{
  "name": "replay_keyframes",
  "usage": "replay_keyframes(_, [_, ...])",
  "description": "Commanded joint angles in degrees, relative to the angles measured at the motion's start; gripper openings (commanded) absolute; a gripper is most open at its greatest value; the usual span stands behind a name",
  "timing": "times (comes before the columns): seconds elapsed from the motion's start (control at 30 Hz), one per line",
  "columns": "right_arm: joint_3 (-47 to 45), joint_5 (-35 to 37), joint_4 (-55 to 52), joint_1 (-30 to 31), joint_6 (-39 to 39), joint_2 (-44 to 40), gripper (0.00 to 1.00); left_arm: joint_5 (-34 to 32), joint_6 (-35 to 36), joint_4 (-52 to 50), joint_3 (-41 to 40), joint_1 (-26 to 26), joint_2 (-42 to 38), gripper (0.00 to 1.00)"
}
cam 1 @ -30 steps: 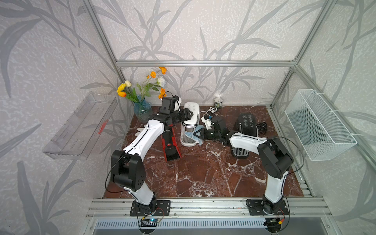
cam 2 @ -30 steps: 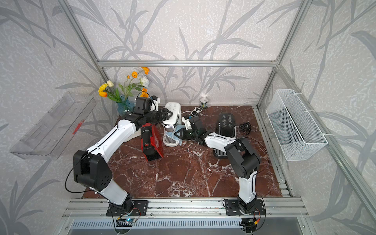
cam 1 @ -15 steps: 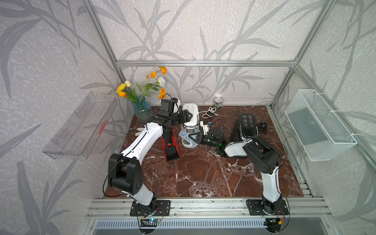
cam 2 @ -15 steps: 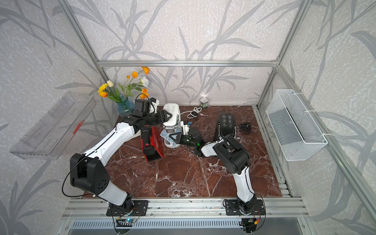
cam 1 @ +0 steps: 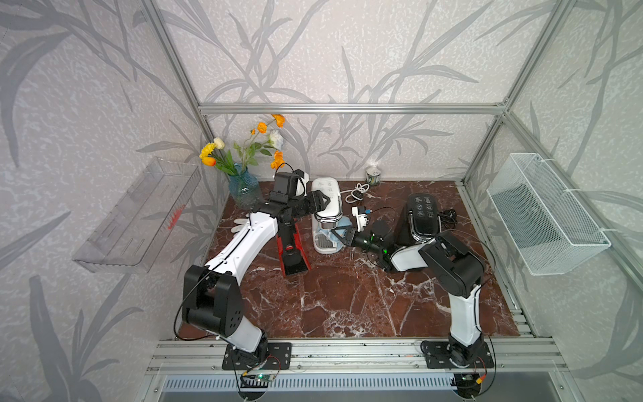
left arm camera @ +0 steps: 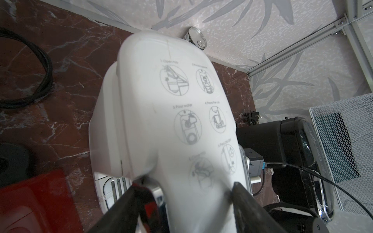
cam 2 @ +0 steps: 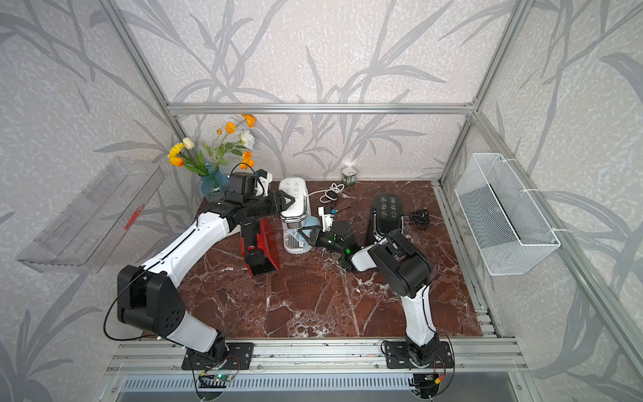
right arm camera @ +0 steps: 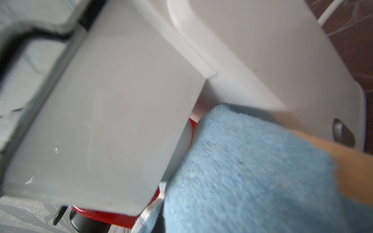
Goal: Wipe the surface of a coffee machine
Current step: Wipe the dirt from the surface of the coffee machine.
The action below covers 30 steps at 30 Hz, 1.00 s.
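A white coffee machine (cam 1: 325, 205) (cam 2: 294, 203) stands at the middle back of the marble table. From the left, my left gripper (cam 1: 320, 203) (cam 2: 287, 203) (left arm camera: 188, 184) clasps the machine's printed top (left arm camera: 177, 113), one finger against each side. My right gripper (cam 1: 344, 237) (cam 2: 310, 237) is shut on a blue cloth (cam 1: 334, 230) (cam 2: 309, 222) (right arm camera: 252, 171). It presses the cloth against the machine's front, under the brew head. In the right wrist view the cloth hides the fingers.
A red coffee machine (cam 1: 292, 249) lies just left of the white one, and a black one (cam 1: 422, 215) stands to the right by my right arm. A flower vase (cam 1: 243, 189), a can (cam 1: 373, 175) and a white cord (cam 1: 356, 193) line the back. A wire basket (cam 1: 542, 215) hangs on the right wall.
My right gripper has kept the cloth at the white machine's front and turned a little. The left gripper has stayed on the machine's top.
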Motion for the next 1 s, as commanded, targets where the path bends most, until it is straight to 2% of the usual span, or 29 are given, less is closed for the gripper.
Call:
replay_keyframes(0.0, [1.55,0.89,7.35,-1.59,-1.93,-6.43,0.00,-0.53,2.62,-11.82,-4.19,-1.17,1.83,0.68])
replay_keyframes(0.37, [0.03,-0.20,7.53,-7.04,0.14,-12.28,0.00,0.71,0.45,-10.48,-7.20,-2.29,-1.59,0.63])
replay_keyframes(0.53, [-1.40,0.17,1.35,-8.60,-0.12,-16.01,0.00,1.41,0.18,-9.85,-7.06,-3.59,-0.64,0.59])
replay_keyframes(0.67, [-3.99,2.84,-8.17,-7.46,-0.91,-17.03,0.00,0.41,1.10,-10.42,-6.80,-3.55,-0.30,0.57])
replay_keyframes(0.8, [-4.21,4.87,-15.85,-3.41,-4.92,-17.03,0.00,-0.67,1.89,-10.62,-7.05,-3.54,-0.52,0.56])
replay_keyframes(0.97, [-3.81,7.92,-21.95,-0.01,-7.36,-16.36,0.00,-0.96,2.49,-11.06,-7.39,-3.50,-0.30,0.55])
